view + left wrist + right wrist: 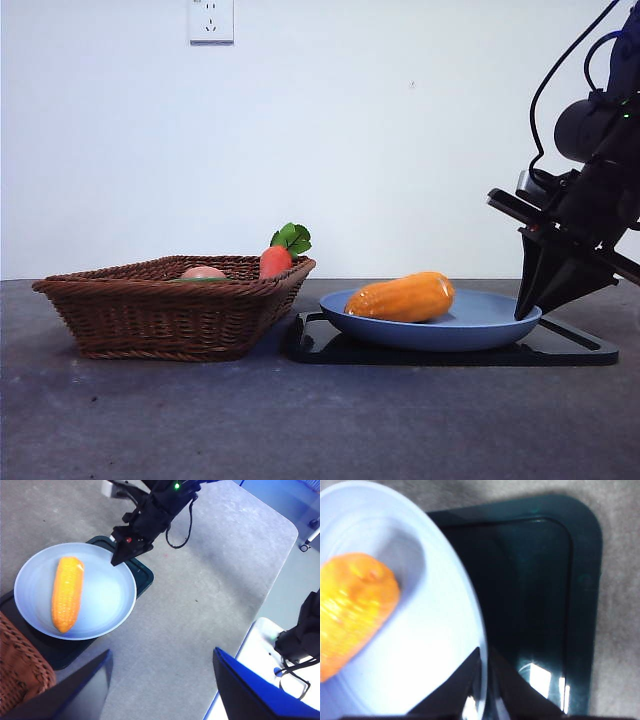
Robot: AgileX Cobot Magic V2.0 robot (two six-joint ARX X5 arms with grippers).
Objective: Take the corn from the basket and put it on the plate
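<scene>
Front view: the corn (401,298) is lying on its side in the plate (480,331), left of the frame's centre-right. The plate is sitting on a black tray (575,350) on the table (300,420). The basket (170,310) is standing at the left, just beside the tray, with a red-orange carrot piece (275,261) and a pinkish piece (203,272) showing above its rim. At the right edge the right hand (535,305) is pointing down at the plate's right rim, holding it.

Left wrist view: the corn (67,593) is lying in the left half of the plate (117,605), at the frame's left. The right hand (116,560) is holding the plate's upper right rim, clear of the corn. The left hand (160,680) is released, its jaws standing wide apart and empty, well away from the plate.

Right wrist view: the right hand (484,680) is clenched, its jaws nearly meeting at the plate's (445,630) rim, gripping it. The corn (352,610) is lying at the frame's left, apart from the jaws. The tray (545,580) is filling the right.
</scene>
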